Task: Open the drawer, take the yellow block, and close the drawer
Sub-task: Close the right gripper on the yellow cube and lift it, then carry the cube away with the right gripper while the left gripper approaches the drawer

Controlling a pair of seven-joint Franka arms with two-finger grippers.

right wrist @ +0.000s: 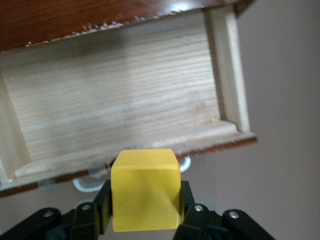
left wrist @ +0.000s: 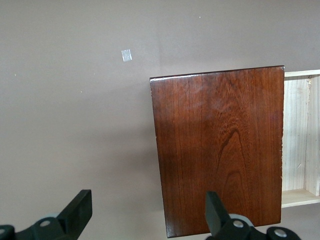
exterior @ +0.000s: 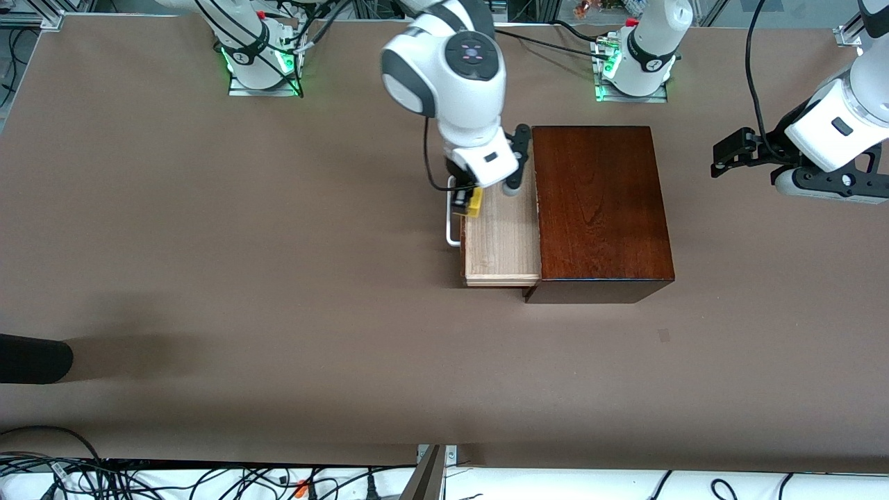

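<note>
The drawer (exterior: 501, 239) is pulled out of the dark mahogany box (exterior: 601, 208) toward the right arm's end of the table; its pale tray (right wrist: 120, 105) holds nothing. Its white bar handle (exterior: 452, 229) shows at the front. My right gripper (exterior: 467, 201) is shut on the yellow block (exterior: 475, 203) and holds it above the drawer's front edge and handle. The block also shows between the fingers in the right wrist view (right wrist: 145, 189). My left gripper (exterior: 726, 158) is open and empty, in the air off the box's end toward the left arm's end of the table, where the arm waits.
A dark object (exterior: 31, 357) lies at the table's edge at the right arm's end. A small pale tape mark (exterior: 664, 335) is on the brown table, nearer the camera than the box. Cables run along the near edge.
</note>
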